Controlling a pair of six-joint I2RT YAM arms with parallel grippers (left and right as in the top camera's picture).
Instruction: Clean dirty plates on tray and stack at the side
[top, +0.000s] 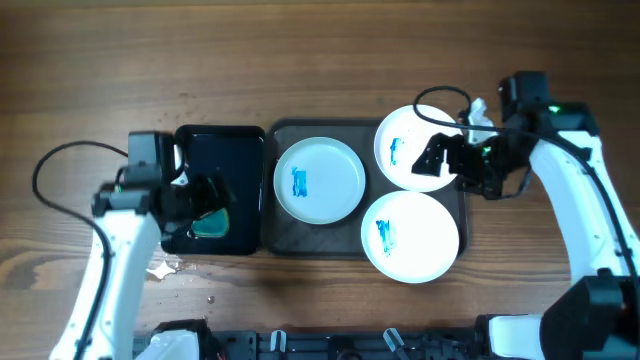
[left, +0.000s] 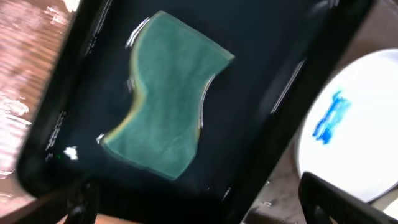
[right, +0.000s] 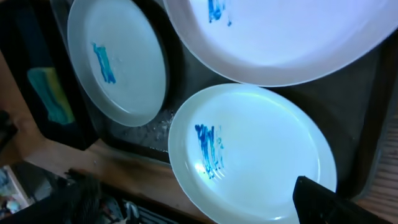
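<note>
Left pincer (top: 205, 198) spread wide, green sponge (left: 168, 102) directly beneath in the black basin (left: 267, 56), long axis diagonal.

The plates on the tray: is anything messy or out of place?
Each of the three plates has a blue smear. The near right plate overhangs the tray rim, and pale flecks lie beside the black basin.

White arms (top: 110, 250), black joints (top: 150, 155)
</note>
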